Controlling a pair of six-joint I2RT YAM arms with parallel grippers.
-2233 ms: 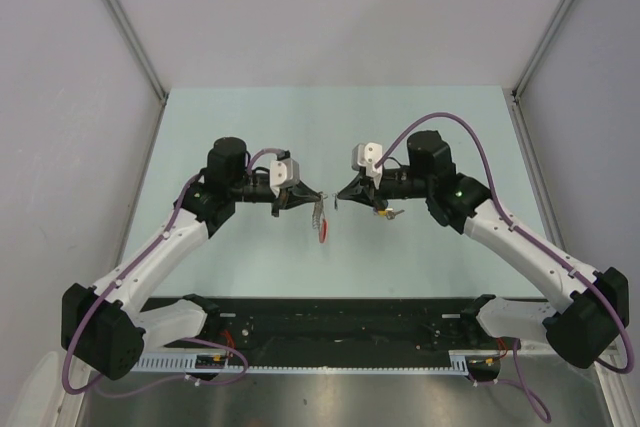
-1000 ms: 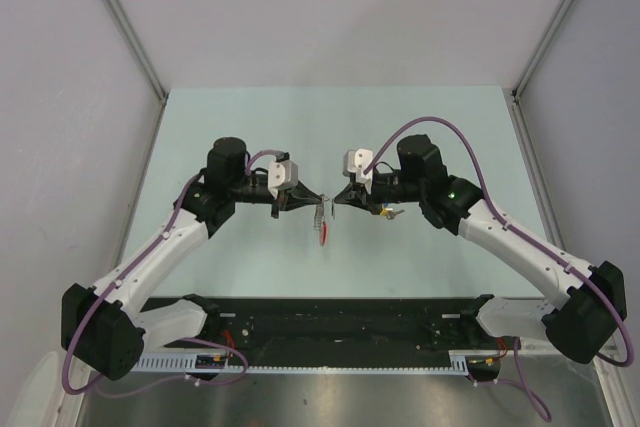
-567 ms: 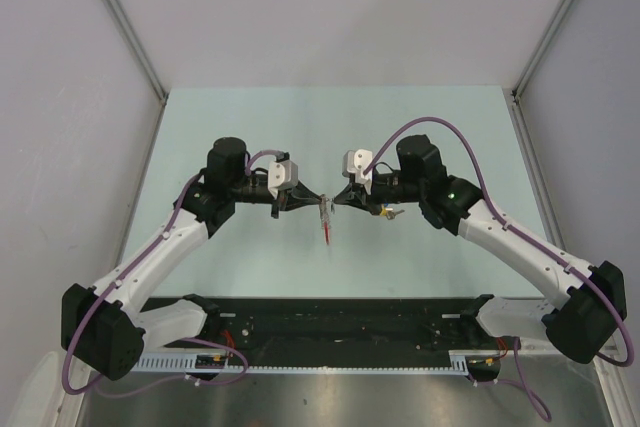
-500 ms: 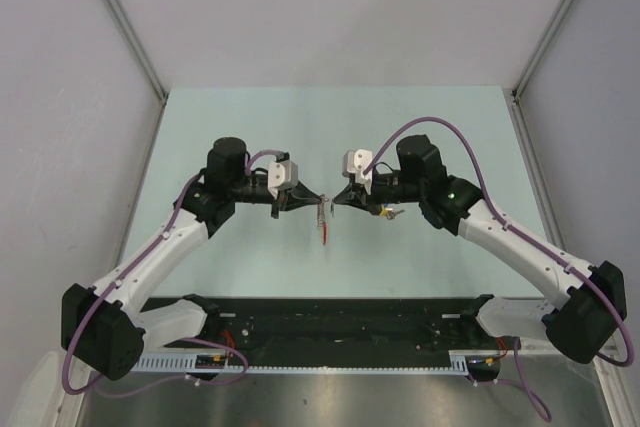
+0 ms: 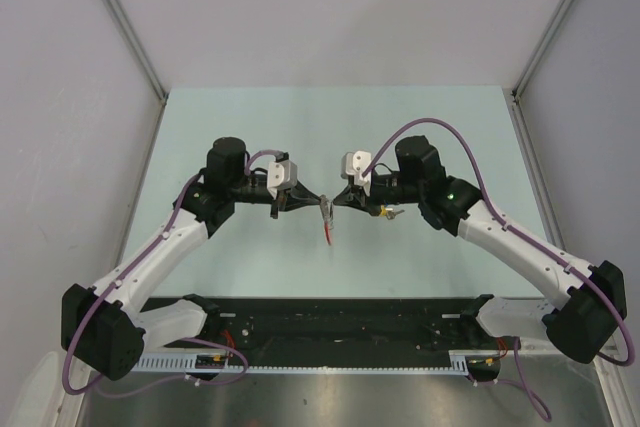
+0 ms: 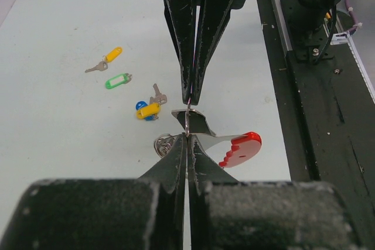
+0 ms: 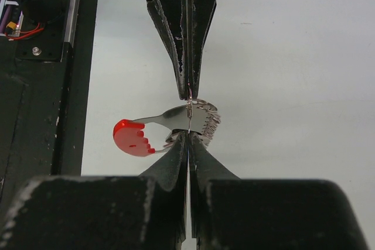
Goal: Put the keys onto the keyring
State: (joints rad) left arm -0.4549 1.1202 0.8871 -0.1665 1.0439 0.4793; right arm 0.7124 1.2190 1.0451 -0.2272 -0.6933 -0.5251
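The keyring [image 5: 326, 213] hangs in the air between my two grippers, a metal piece [image 6: 186, 120] with a coiled spring and a red handle [image 6: 244, 147]. My left gripper [image 5: 319, 202] is shut on the ring, tips showing in its own view [image 6: 187, 137]. My right gripper [image 5: 335, 202] is shut, tip to tip with the left [image 7: 188, 134]. Only a thin metal edge shows in its jaws; the black-headed key's head is hidden. The red handle and spring [image 7: 210, 119] show in the right wrist view.
On the table below lie a yellow key [image 6: 109, 58], a green key [image 6: 117, 80] and a blue-and-yellow key [image 6: 147, 110], seen as a small cluster under the right arm [image 5: 388, 213]. The black rail [image 5: 340, 322] with the arm bases runs along the near edge.
My right gripper has moved only a little, and its tips meet the left gripper's tips at the ring. The red handle has swung a little. The left arm has held still.
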